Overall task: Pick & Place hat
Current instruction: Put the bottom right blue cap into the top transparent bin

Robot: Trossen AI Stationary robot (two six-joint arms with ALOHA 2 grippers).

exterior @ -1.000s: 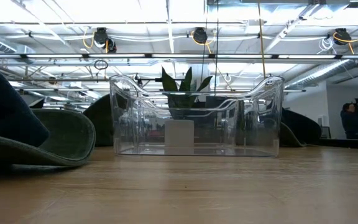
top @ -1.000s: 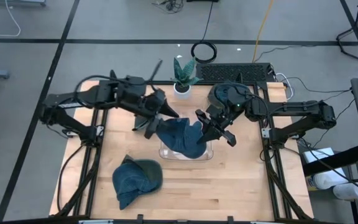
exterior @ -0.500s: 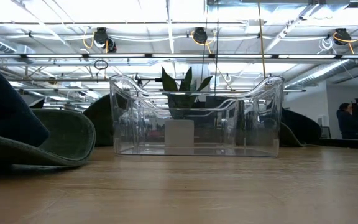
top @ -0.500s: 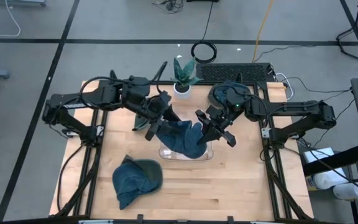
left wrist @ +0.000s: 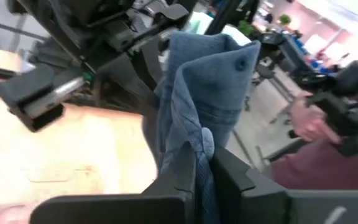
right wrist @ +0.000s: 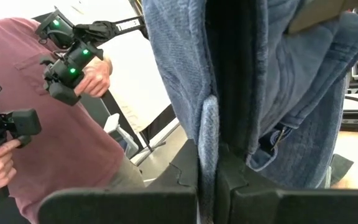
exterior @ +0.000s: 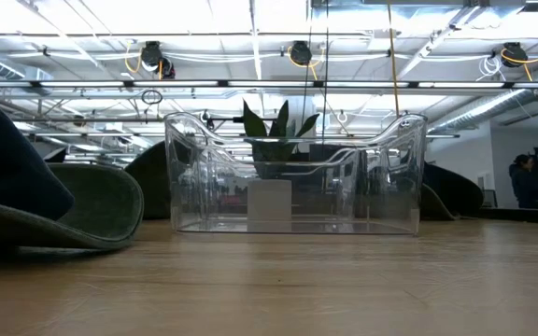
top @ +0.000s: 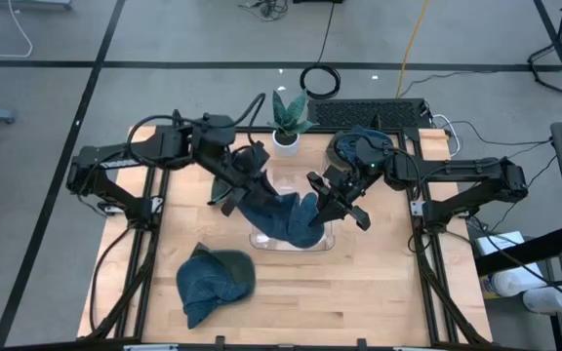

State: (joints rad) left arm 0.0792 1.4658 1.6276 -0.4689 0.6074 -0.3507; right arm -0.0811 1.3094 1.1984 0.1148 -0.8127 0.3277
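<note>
Left gripper [top: 245, 191] jaws clamped on blue hat [top: 283, 214] | right gripper [top: 332, 203] jaws pinching the same hat's opposite edge | hat stretched between both, above clear bin [exterior: 292, 173] | second hat [top: 213, 282] on table [top: 379, 283], apart.

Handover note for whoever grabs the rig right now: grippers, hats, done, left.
Left gripper: shut on the blue hat, holding its left edge above the clear bin.
Right gripper: shut on the same hat, right edge. The hat hangs stretched between them.
Second hat: lying on the table, near the front-left, untouched.
Done: the blue hat is lifted and over the bin.
Left: the low view shows the bin without a hat, so lower the hat in, release, then probably the second hat.
</note>
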